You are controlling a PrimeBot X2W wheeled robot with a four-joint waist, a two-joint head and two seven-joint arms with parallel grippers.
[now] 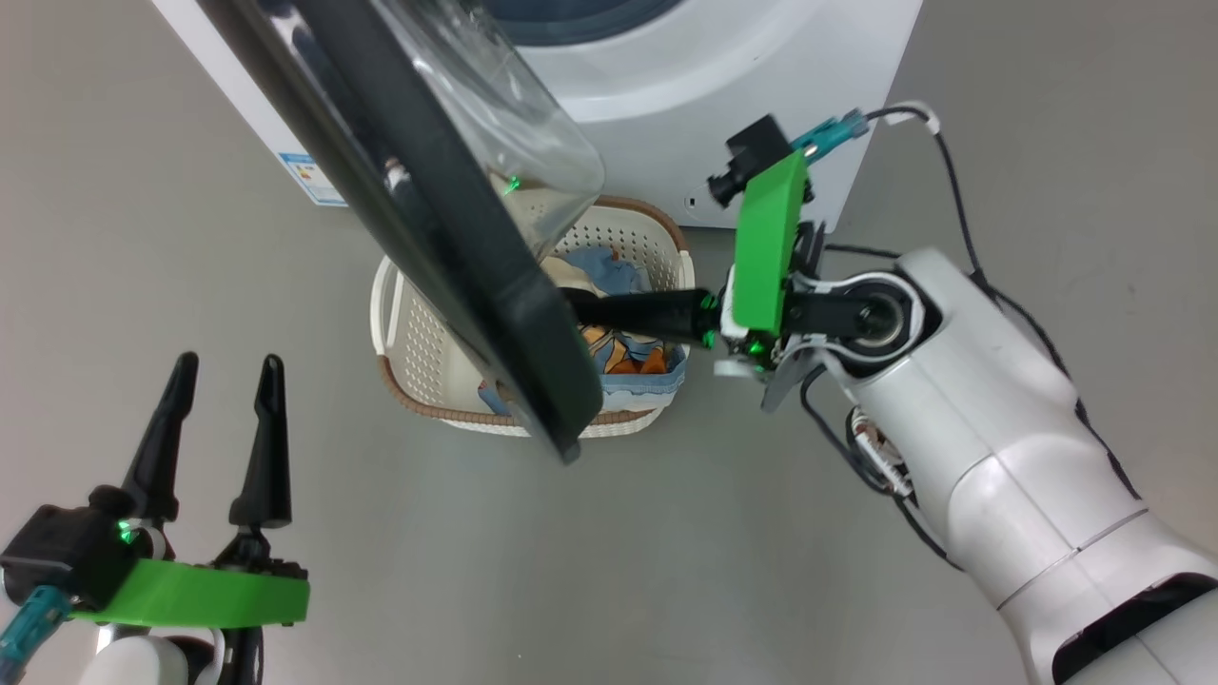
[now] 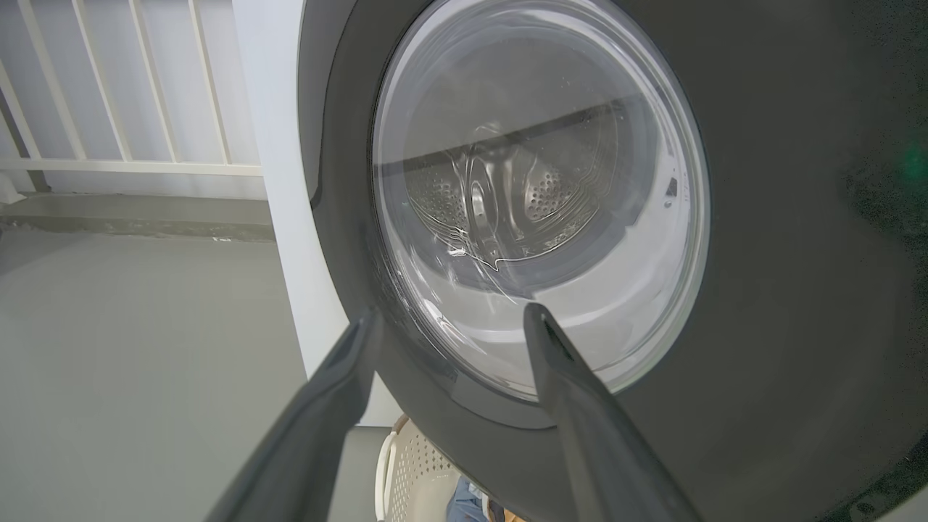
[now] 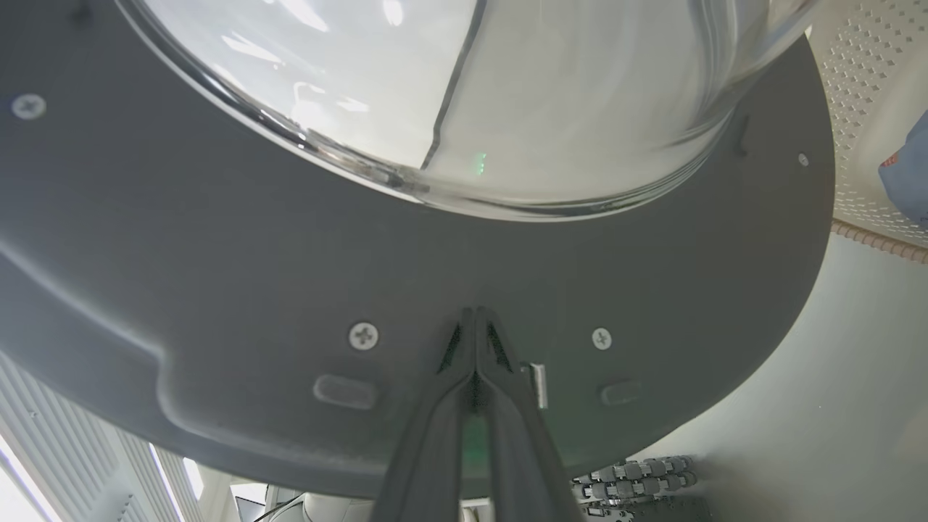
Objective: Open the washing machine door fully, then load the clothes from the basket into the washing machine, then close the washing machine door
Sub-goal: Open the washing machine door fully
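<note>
Grey floor (image 1: 856, 571), bare concrete look, with a white railing behind in the left wrist view. Right gripper (image 3: 475, 319): the two fingers are pressed together with nothing between them, their tips at the grey inner face of the washing machine door (image 1: 457, 247), between two of the four screws we count there; actual contact we cannot confirm. Left gripper (image 1: 229, 363): fingers spread apart, holding nothing, low at the left and well apart from the door. The one door hangs partly open, tilted over the one basket (image 1: 419, 333), which sits on the floor just before the washing machine (image 1: 714, 95). The door hides the middle of the basket. The clothes (image 1: 628, 362) lie inside the basket; we cannot count the garments. The machine is cut off at the top edge of the head view.
</note>
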